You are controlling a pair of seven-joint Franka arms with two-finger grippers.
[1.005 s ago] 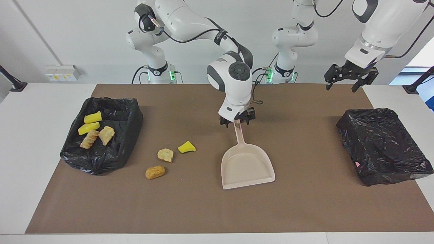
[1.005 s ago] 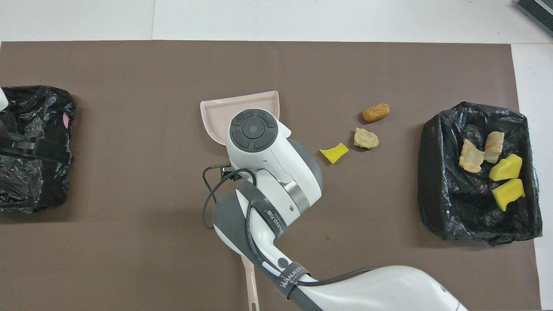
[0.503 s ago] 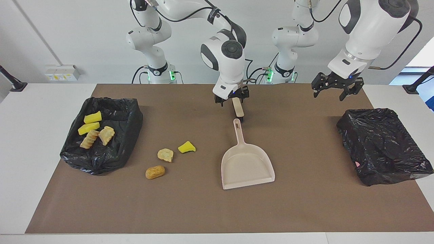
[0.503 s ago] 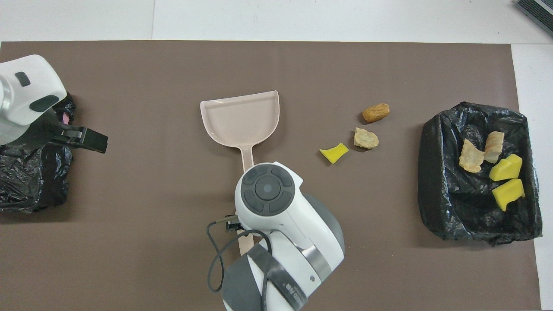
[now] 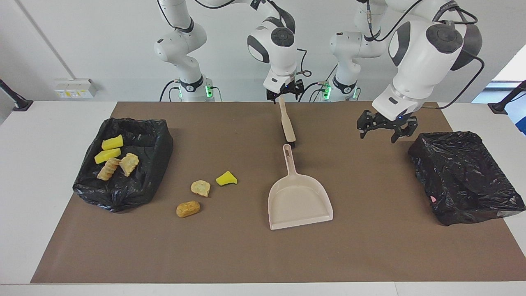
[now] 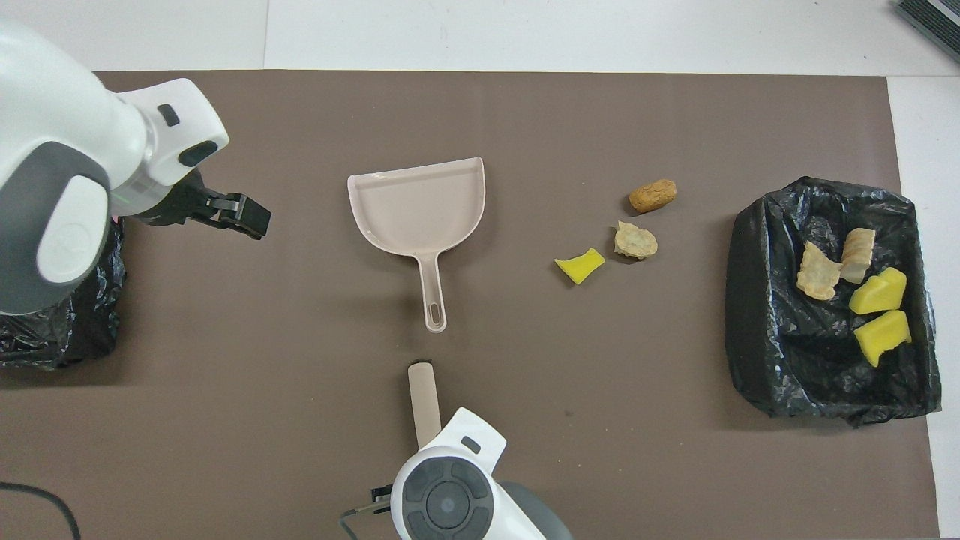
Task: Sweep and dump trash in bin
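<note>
Bare mat (image 5: 230,255) around dustpan (image 5: 299,200), three trash lumps (image 5: 200,188) beside it, brush (image 5: 287,125) crowding its handle

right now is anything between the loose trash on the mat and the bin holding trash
Nothing visible: bare mat lies between the three loose trash pieces and that bin. Dustpan and brush lie on the other side of the loose trash. Right hand open over the brush handle, left hand open by the other bin.
</note>
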